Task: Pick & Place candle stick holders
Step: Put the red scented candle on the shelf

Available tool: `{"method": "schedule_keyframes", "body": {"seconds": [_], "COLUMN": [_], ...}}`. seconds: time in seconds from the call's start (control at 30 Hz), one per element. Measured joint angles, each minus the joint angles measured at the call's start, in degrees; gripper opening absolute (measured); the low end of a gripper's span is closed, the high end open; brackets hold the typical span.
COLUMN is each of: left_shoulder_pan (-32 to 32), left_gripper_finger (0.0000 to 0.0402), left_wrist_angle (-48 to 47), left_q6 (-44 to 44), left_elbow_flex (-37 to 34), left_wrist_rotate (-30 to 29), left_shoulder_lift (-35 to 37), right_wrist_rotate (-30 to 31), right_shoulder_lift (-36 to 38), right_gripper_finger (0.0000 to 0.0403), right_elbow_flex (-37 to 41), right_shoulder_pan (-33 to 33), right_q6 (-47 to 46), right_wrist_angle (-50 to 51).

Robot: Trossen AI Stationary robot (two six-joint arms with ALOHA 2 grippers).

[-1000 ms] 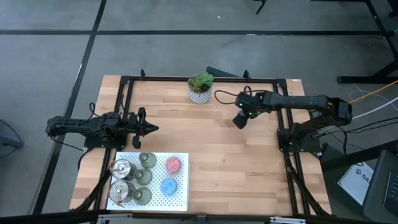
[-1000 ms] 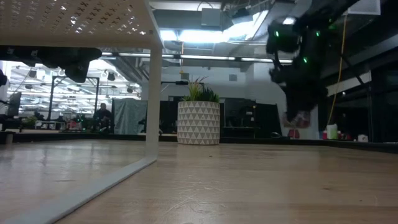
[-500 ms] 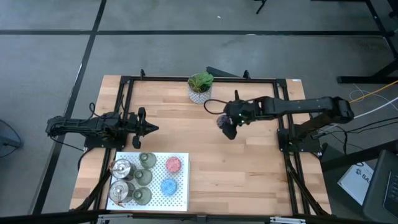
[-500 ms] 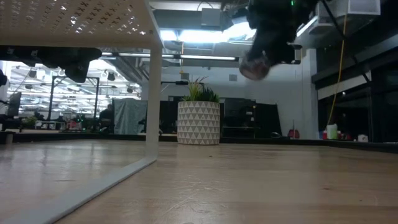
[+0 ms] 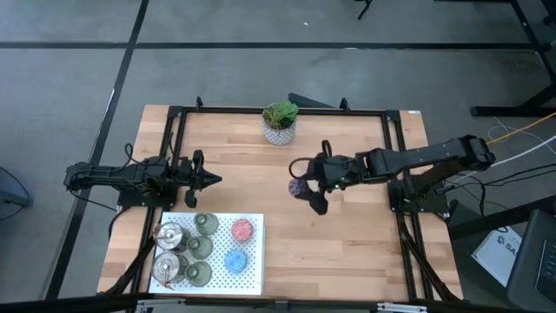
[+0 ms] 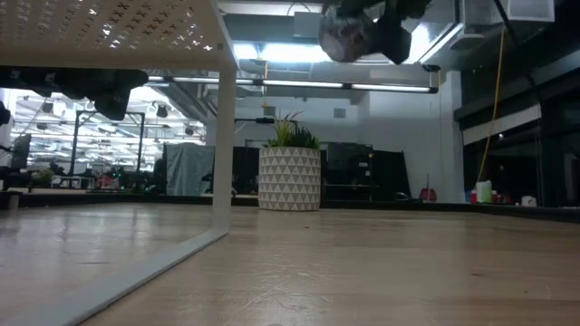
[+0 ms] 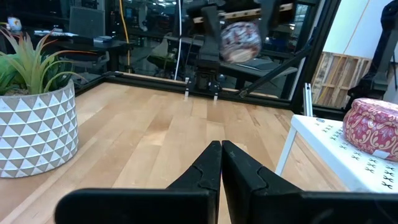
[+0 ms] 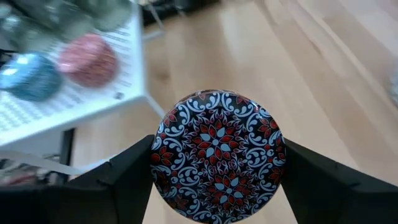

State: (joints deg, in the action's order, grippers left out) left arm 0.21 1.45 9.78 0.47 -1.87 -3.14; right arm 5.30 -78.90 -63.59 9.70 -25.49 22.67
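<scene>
Across the wooden counter (image 5: 347, 243), the largest item is the white perforated tray (image 5: 252, 276) at the near left corner. It carries seven candle stick holders: two silver, three olive-grey, the pink holder (image 5: 242, 229) and the blue holder (image 5: 235, 260). A potted plant (image 5: 280, 123) stands at the middle of the far edge. The right gripper (image 5: 306, 189) hangs above the counter's centre, pinching the speckled purple holder (image 8: 217, 154) across its round body, clear of the surface. The left gripper (image 7: 221, 163) waits at the left edge beside the tray, fingers pressed together and empty. Judged step: transport of the last holder toward the tray. The next move calls for travel to a free spot on the tray, lowering, then release.
</scene>
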Motion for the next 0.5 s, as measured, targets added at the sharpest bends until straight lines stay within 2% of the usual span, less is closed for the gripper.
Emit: {"method": "schedule_keyframes", "body": {"seconds": [0.33, 0.5], "left_shoulder_pan": [0.0, 0.0], "left_gripper_finger": [0.0006, 0.0006], "left_wrist_angle": [0.0, -0.01], "left_q6": [-0.01, -0.02], "left_elbow_flex": [0.01, 0.0], "left_wrist_rotate": [0.0, 0.0], "left_shoulder_lift": [0.0, 0.0], "right_wrist_rotate": [-0.04, -0.02], "right_shoulder_lift": [-0.03, -4.52], "right_gripper_finger": [0.0296, 0.0296], "right_elbow_flex": [-0.29, -6.81], "right_shoulder_pan": [6.18, 9.13], "right_q6": [0.45, 3.02], "right_wrist_angle": [-8.39, -7.13]}}
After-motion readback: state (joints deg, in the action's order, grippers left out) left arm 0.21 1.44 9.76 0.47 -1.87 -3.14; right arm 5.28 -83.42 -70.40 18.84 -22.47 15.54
